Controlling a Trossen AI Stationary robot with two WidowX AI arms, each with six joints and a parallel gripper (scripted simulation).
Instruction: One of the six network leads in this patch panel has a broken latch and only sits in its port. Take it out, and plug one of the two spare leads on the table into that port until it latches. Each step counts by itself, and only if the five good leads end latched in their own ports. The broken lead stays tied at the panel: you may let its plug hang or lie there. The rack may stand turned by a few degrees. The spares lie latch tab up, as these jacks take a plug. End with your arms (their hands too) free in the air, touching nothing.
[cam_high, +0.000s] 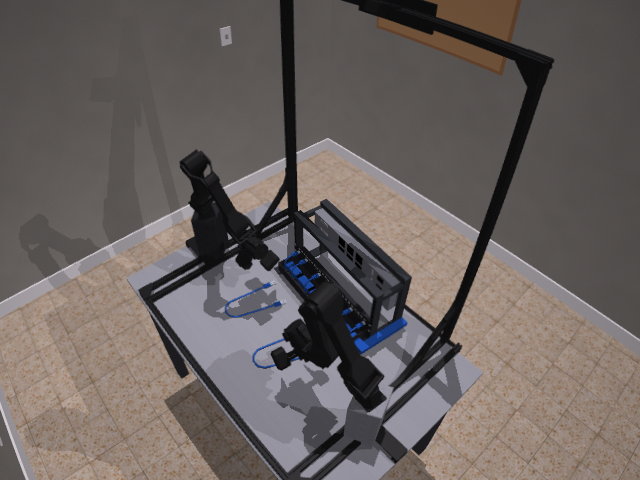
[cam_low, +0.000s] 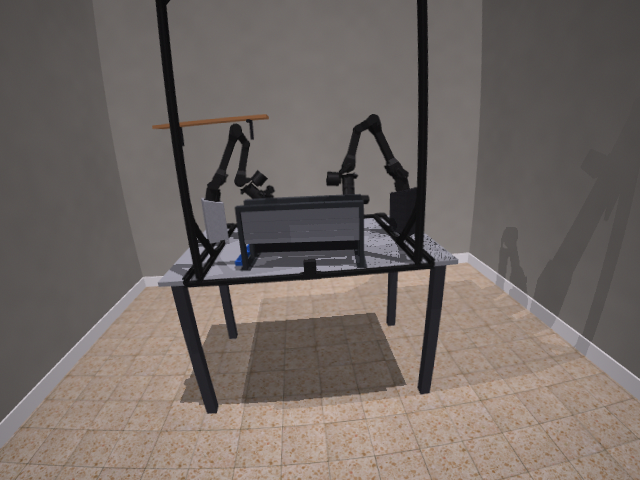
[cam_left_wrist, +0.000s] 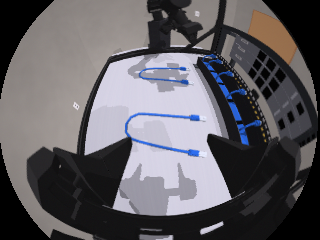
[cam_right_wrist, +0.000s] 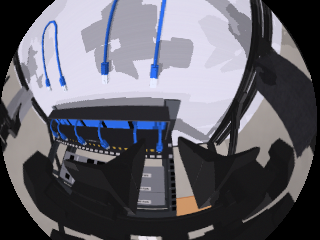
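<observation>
The patch panel rack (cam_high: 393, 271) (cam_low: 299, 222) stands along one long side of the table. Six blue leads (cam_high: 302, 268) (cam_left_wrist: 235, 100) (cam_right_wrist: 105, 127) sit in a row at its front. Two blue spare leads lie on the table: one (cam_high: 248, 302) (cam_left_wrist: 160, 70) (cam_right_wrist: 107, 30) near the right arm, the other (cam_high: 261, 356) (cam_left_wrist: 150, 117) (cam_right_wrist: 50, 50) near the left arm. My left gripper (cam_high: 285, 347) (cam_low: 263, 192) (cam_left_wrist: 170, 139) is wide open and empty, held above its spare. My right gripper (cam_high: 256, 258) (cam_low: 346, 181) (cam_right_wrist: 161, 141) is partly open and empty, hanging above the table in front of the rack's end; the end lead shows between its fingertips.
A tall black gantry post (cam_high: 289, 129) stands behind the right arm's end of the rack. Black rails (cam_high: 170, 286) run along the table edges. A blue base piece (cam_high: 385, 333) lies at the rack's other end.
</observation>
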